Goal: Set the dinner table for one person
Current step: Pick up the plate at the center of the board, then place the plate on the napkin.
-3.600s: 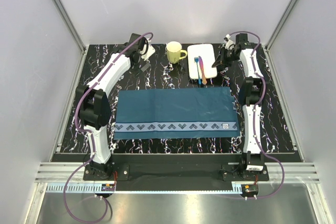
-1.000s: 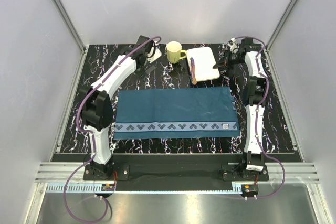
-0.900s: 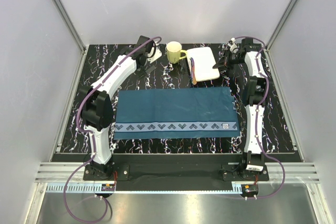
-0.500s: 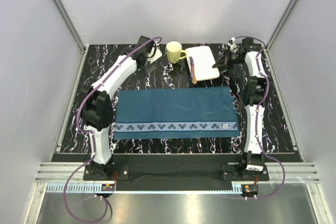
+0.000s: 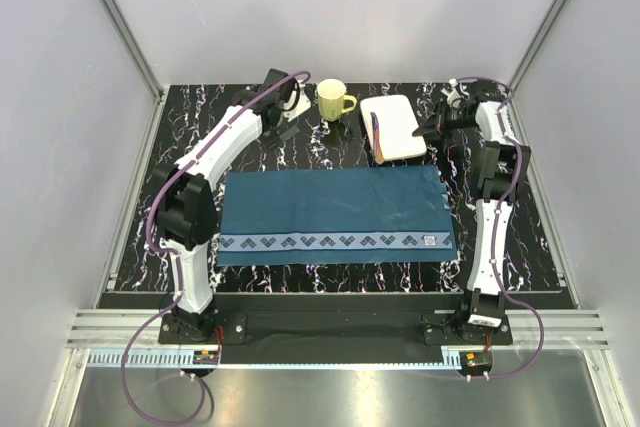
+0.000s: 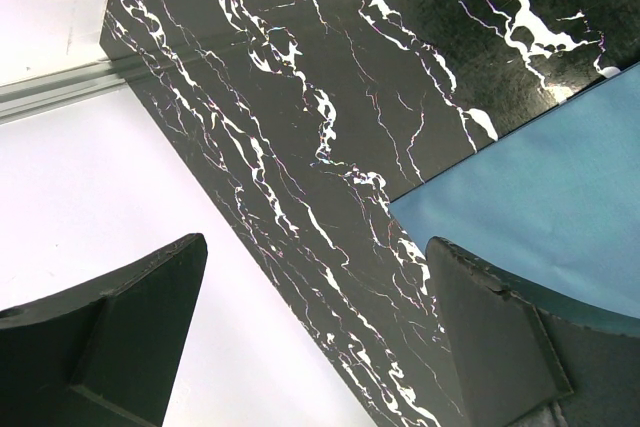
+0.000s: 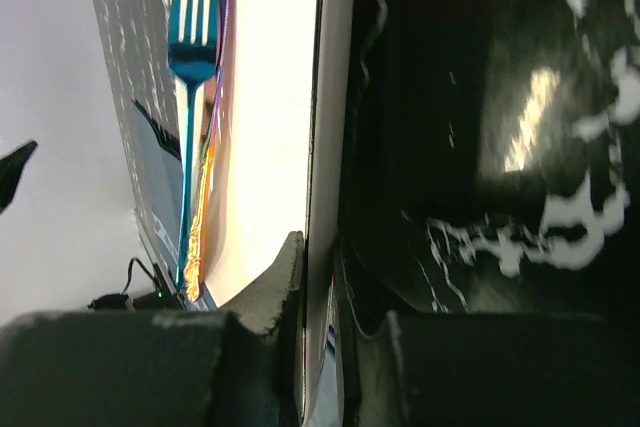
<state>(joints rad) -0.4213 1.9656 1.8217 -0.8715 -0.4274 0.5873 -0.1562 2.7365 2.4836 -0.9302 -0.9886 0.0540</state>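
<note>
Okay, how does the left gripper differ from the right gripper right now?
The left gripper is wide open with nothing between its fingers; the right gripper is shut on the rim of the plate. The left gripper hangs over bare table near the blue placemat; the right gripper sits at the plate that carries a fork. Both are near the table's far edge.

Black table (image 5: 537, 219) — white veins, blue placemat (image 5: 335, 209), white plate (image 5: 402, 127)

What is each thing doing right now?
Mug: upright on the dinner table.
Plate: held at its rim by the right gripper.
Fork: lying on the plate.
Placemat: spread flat.
Left gripper: open, empty.
</note>
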